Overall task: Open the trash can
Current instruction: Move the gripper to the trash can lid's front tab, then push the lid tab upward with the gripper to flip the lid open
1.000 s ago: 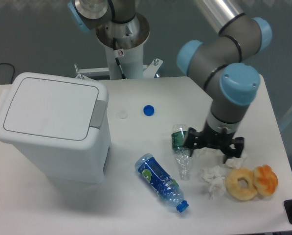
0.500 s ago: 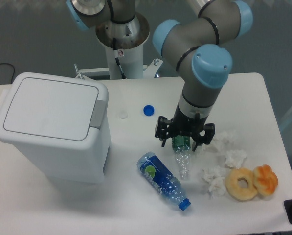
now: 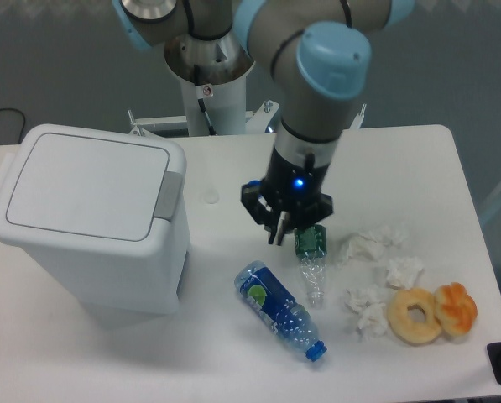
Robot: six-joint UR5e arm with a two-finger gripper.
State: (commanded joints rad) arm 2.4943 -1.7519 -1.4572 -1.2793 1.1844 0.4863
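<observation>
Approach is the step you are in: the gripper (image 3: 281, 225) hangs over the middle of the table (image 3: 418, 159), well apart from the trash can (image 3: 91, 222), and nothing on the bin has been touched yet. The trash can sits at the left end of the table, lid flat and shut, with its grey latch tab (image 3: 169, 195) on the side facing the arm. From this angle you cannot tell how far apart the jaws stand; they appear to hold nothing.

Your next move, as I judge it, is a sideways travel to the left to bring the fingers to that tab, then a press or lift there.

Room is good on that line: bare tabletop lies between the gripper and the bin. Mind the clutter just beside and below you: a crushed green-labelled bottle (image 3: 311, 260), a blue-labelled bottle (image 3: 277, 309), crumpled tissues (image 3: 376, 273) and doughnuts (image 3: 430, 312) toward the right front edge.
</observation>
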